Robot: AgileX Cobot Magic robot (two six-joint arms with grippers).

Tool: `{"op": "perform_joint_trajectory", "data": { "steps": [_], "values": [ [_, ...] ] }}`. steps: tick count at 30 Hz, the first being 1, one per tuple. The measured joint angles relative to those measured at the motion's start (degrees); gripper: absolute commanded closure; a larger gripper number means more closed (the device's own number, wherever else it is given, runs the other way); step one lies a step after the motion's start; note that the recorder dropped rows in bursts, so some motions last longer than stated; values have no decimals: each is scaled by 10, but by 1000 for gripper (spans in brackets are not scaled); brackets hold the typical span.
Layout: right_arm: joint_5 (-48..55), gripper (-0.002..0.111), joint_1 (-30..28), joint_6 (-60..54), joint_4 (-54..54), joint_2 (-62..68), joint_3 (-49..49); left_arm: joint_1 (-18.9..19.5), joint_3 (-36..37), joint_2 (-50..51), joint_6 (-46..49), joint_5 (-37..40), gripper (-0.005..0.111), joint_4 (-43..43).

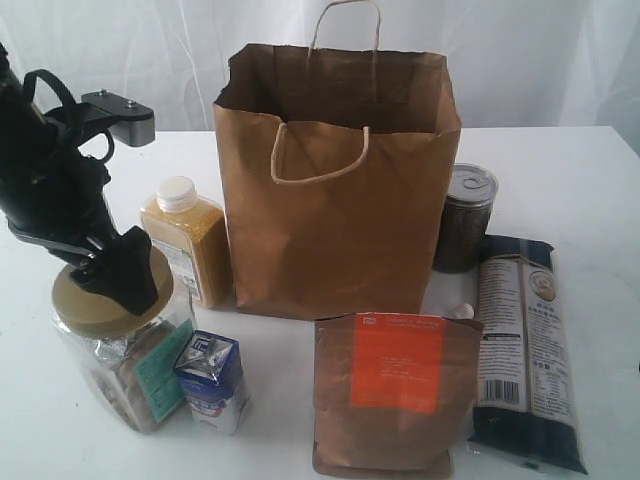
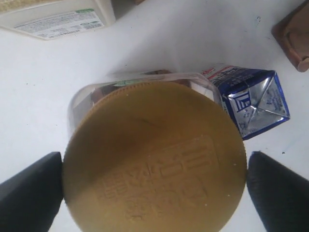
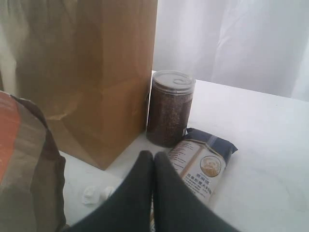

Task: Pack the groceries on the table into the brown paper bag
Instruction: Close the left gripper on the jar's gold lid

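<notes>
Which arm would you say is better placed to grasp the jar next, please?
Left. The left gripper, open, straddles the jar at its lid, fingers on either side, so it probably only needs to close. The right gripper is shut, held well above the table, facing the noodle packet and tin, on the bag's other side.

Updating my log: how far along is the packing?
Done: nothing visibly; everything sits outside the brown paper bag on the white table. In hand: open left fingers flank the tan lid of the clear jar, not lifted. Left: jar, yellow-grain bottle, small blue-white carton, orange-labelled brown pouch, dark tin, long dark-blue noodle packet.
</notes>
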Motion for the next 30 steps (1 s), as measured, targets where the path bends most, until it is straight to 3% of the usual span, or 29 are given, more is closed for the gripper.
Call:
{"op": "perform_joint_trajectory", "data": {
  "steps": [17, 30],
  "values": [
    [0, 108, 0, 0, 0, 0, 0, -39, -2, 10, -5, 0, 1, 43],
    [0, 108, 0, 0, 0, 0, 0, -41, -5, 24, -5, 3, 2, 50]
  ]
}}
